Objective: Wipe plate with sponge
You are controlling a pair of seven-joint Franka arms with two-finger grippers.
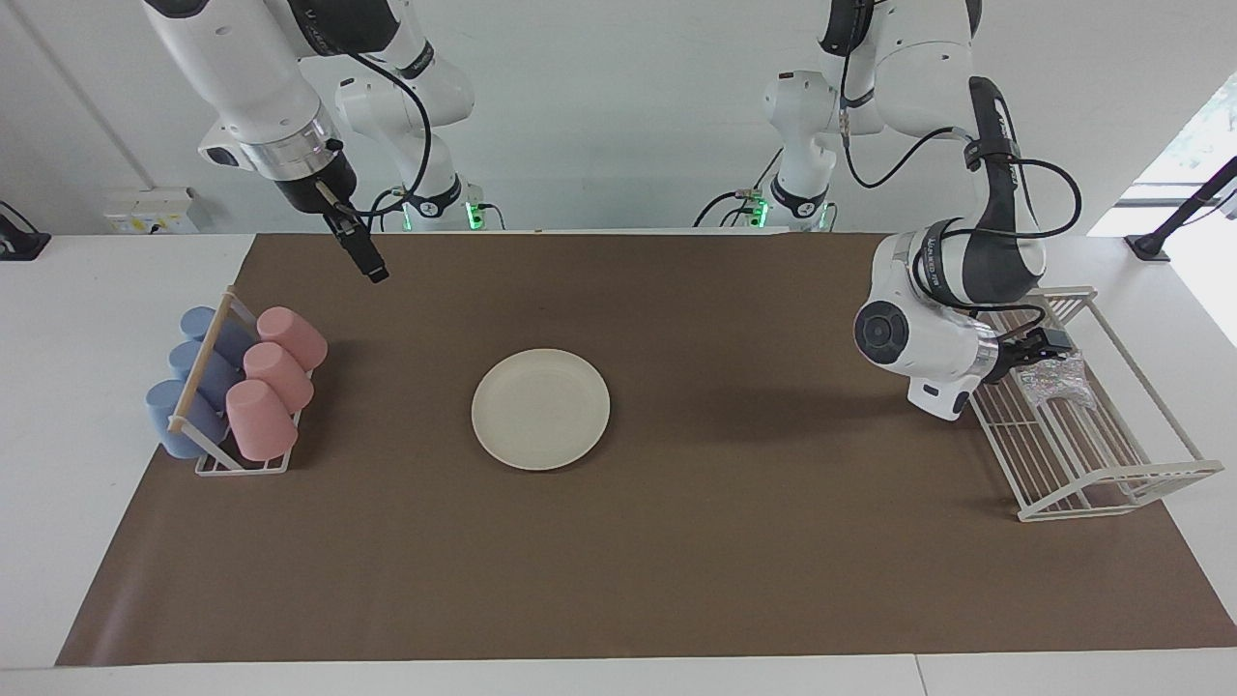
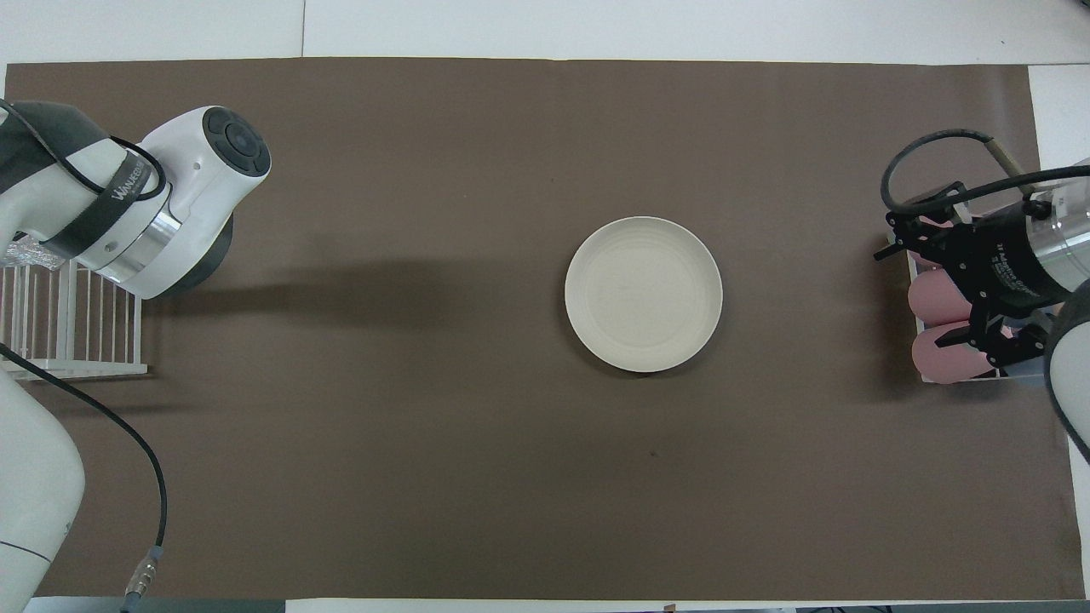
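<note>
Lighting: bright, even, diffuse from above — no glare on the brown mat (image 1: 676, 541). Daylight enters at the facing view's upper corner by the left arm's end. Shadows: 2 soft, wide patches on the mat beneath the arms, plus a thin dark rim under the plate (image 2: 644, 294). Focus: sharp in both views — no visible blur.
</note>
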